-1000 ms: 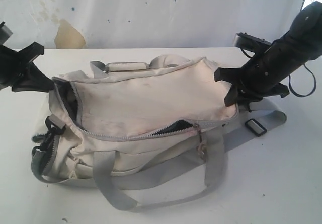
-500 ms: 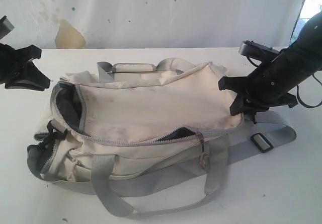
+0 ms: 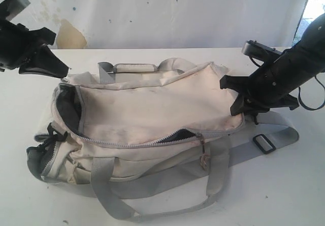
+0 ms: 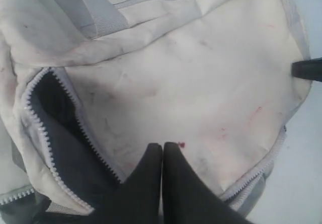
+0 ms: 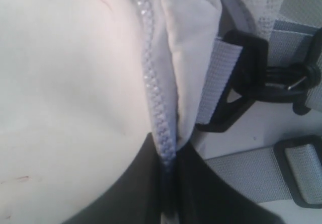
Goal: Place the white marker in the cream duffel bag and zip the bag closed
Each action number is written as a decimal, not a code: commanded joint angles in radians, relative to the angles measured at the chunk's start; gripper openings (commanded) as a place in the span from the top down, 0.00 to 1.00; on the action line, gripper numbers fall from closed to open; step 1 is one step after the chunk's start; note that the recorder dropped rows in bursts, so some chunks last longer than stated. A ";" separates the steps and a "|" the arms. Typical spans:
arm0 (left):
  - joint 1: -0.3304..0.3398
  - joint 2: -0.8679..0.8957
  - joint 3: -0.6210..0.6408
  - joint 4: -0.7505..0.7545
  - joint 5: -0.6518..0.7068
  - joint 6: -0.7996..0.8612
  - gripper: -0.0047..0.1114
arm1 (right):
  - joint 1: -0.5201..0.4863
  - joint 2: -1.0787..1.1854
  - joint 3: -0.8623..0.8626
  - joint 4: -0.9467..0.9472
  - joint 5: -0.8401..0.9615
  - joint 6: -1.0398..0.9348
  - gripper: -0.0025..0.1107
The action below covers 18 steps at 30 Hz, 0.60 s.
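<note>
The cream duffel bag (image 3: 152,104) lies on the white table, stained pinkish. Its zipper (image 3: 127,143) gapes at the left end (image 3: 66,106) and along the front, showing dark lining (image 4: 60,123). The pull (image 3: 203,146) hangs at the front right. My left gripper (image 3: 62,71) hovers above the bag's left end, shut and holding nothing (image 4: 162,146). At the bag's right end my right gripper (image 3: 238,109) is shut on the zipper edge (image 5: 151,83), which runs between its fingers (image 5: 168,156). The white marker is not in view.
Light grey handle straps (image 3: 109,200) loop toward the table's front edge. A shoulder strap with a black buckle (image 3: 264,143) lies to the right of the bag. Black buckles (image 5: 241,83) sit beside the right gripper. A stained wall (image 3: 68,33) stands behind.
The left gripper left the bag's left end and rose up and rightward. The right gripper drew the bag's right end slightly rightward, then held still.
</note>
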 commanded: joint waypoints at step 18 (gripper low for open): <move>-0.575 -0.245 0.308 0.232 -0.334 -0.215 0.96 | -0.002 -0.004 0.002 0.002 -0.001 -0.002 0.98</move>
